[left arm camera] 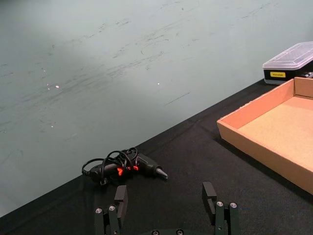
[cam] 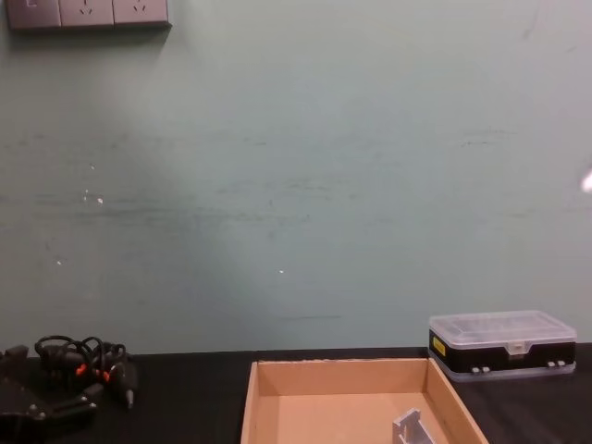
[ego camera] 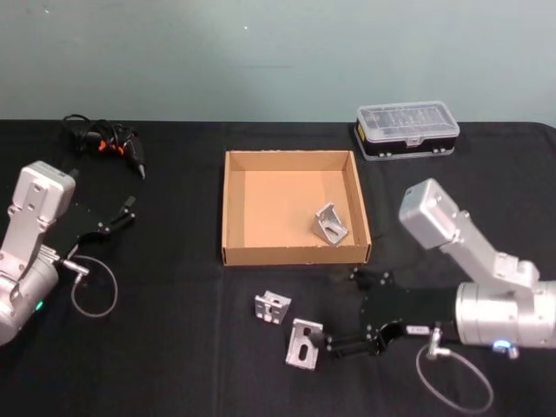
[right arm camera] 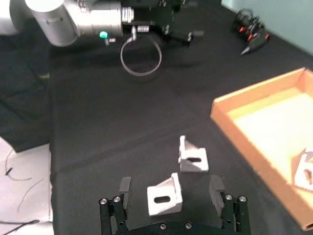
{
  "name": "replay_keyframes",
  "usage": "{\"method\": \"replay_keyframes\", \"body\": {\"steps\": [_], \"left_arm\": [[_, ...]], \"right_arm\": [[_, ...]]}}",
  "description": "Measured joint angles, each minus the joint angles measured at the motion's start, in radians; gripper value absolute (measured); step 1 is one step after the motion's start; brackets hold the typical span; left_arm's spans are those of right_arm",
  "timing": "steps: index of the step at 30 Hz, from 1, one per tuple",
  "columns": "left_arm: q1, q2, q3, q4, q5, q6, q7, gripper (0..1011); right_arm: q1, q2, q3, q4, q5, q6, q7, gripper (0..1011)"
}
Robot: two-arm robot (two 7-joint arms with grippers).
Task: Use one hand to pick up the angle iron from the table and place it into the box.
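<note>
Bench (ego camera: 174, 347): black, matte | centre: open cardboard box (ego camera: 295, 254) | far right corner: clear-lidded case (ego camera: 407, 130) | far left: corded black tool (ego camera: 113, 143) | near edge, centre: angle iron (ego camera: 272, 307), second angle iron (ego camera: 303, 344) just beside, apart

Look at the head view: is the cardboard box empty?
No, one angle iron lies inside the cardboard box, near its right wall.
</note>
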Motion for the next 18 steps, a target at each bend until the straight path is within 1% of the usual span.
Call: {"method": "replay_keyframes", "body": {"steps": [1, 2, 4, 13, 18], "left_arm": [[0.000, 0.000, 0.000, 0.000, 0.000, 0.000, 0.000, 1000], [0.000, 0.000, 0.000, 0.000, 0.000, 0.000, 0.000, 1000], [0.000, 0.000, 0.000, 0.000, 0.000, 0.000, 0.000, 1000], [0.000, 0.000, 0.000, 0.000, 0.000, 0.000, 0.000, 1000], [0.000, 0.000, 0.000, 0.000, 0.000, 0.000, 0.000, 1000]], "right_arm": [[0.001, -0.001, -0.010, 0.008, -0.003, 0.002, -0.005, 1004], [0.001, -0.001, -0.010, 0.008, -0.003, 0.002, -0.005, 1004], [0.006, -0.004, -0.025, 0.018, -0.007, 0.003, -0.015, 1004], [0.018, -0.018, -0.049, 0.040, -0.005, 0.004, -0.048, 1004], [0.024, -0.032, -0.066, 0.053, -0.003, 0.012, -0.077, 1004]]}}
